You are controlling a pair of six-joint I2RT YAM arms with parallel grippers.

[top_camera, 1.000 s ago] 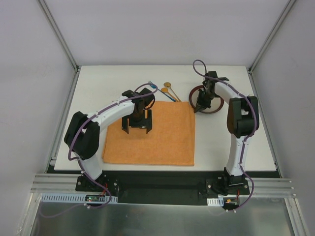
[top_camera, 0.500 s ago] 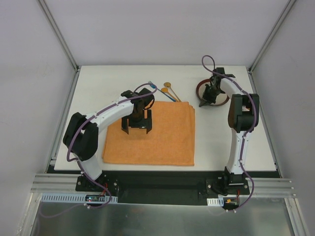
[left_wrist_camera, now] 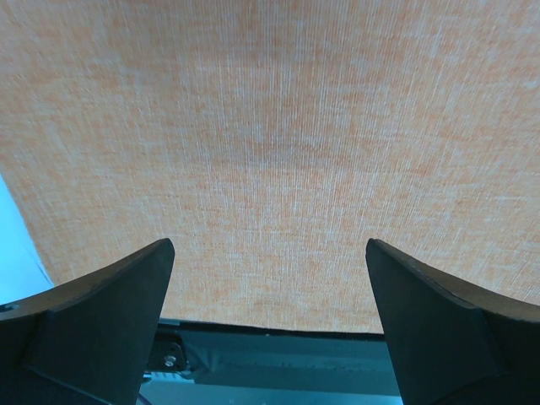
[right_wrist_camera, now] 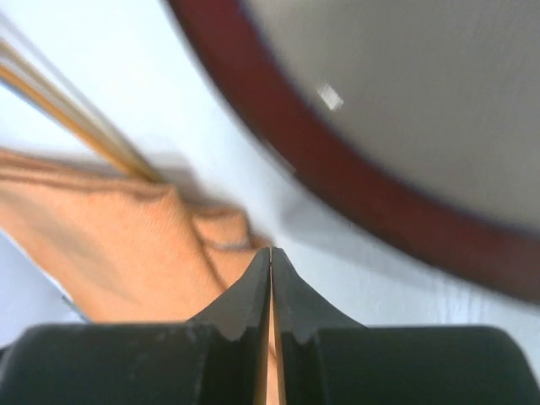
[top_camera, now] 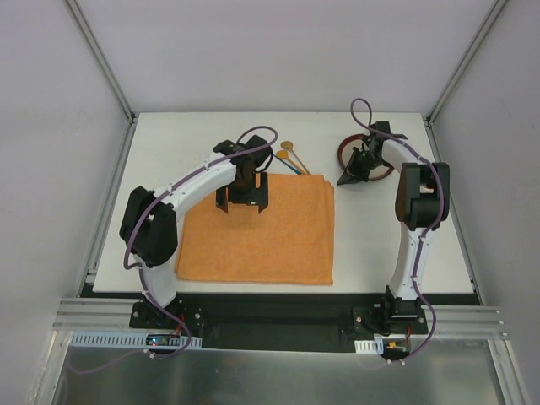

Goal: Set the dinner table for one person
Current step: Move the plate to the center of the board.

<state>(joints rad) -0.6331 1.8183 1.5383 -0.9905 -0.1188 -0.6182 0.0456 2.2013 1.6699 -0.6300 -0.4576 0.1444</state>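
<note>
Filling mid-frame of the top view, the dinner table (top_camera: 169, 143), bearing an orange placemat (top_camera: 253, 245) left of centre. Over the placemat's upper part, the left gripper (top_camera: 243, 202), jaws wide apart. At upper right, the right gripper (top_camera: 346, 180), pinched together, beside the lower-left rim of the red plate (top_camera: 344, 152).

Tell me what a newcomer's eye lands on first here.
The orange placemat dominates the middle of the white table, with the left gripper wide open over its far part. At the far right sits a dark red-rimmed plate, the right gripper shut just beside its near-left rim.
</note>
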